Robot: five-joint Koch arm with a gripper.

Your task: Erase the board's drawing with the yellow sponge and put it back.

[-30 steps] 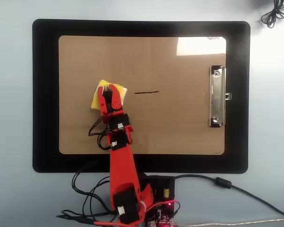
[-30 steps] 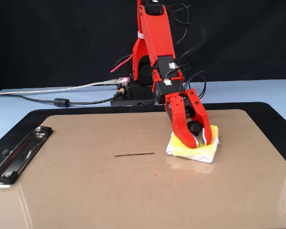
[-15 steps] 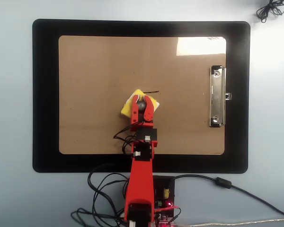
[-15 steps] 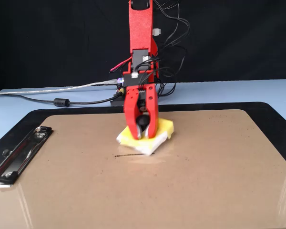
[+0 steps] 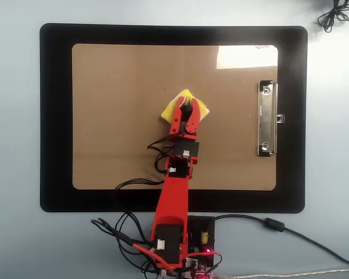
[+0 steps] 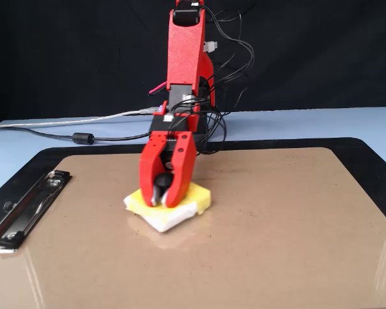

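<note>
Sponge [image 5: 187, 106] [image 6: 169, 204] flat on the board [image 5: 116, 116] [image 6: 296, 244], near the middle, a little toward the clip end and the far long edge as the overhead view showed it. Turned cornerwise to the board's edges, yellow face up, whitish layer underneath showing along its near edges in the fixed view. Gripped by its black knob [image 6: 161, 188] between the two red jaws of the gripper [image 5: 187, 108] [image 6: 162, 199], clamped from both sides and pressing down from above.

Half a second earlier, sponge nearer the arm's long edge and farther from the clip, with a short stub of black line still poking out beside it; a second earlier, farther still from the clip, with a whole thin line lying bare on the board. Now no trace of the line visible on the brown surface in either view; whether any remained under the sponge could not be told.

Arm [image 5: 173, 197] [image 6: 183, 71] reaching in over the near long edge, now leaning slightly toward the clip end in the overhead view, where before it had stood straighter.

Metal clip [image 5: 267, 119] [image 6: 27, 207] on one short edge, untouched and well apart from the sponge. Board resting centred on a black mat [image 5: 55, 116] [image 6: 373, 161], mat on a pale blue table [image 5: 14, 139] [image 6: 321, 122]. Glare patch near the clip-end far corner in the overhead view. Cables [image 5: 279, 228] [image 6: 77, 136] trailing from the arm's base.
</note>
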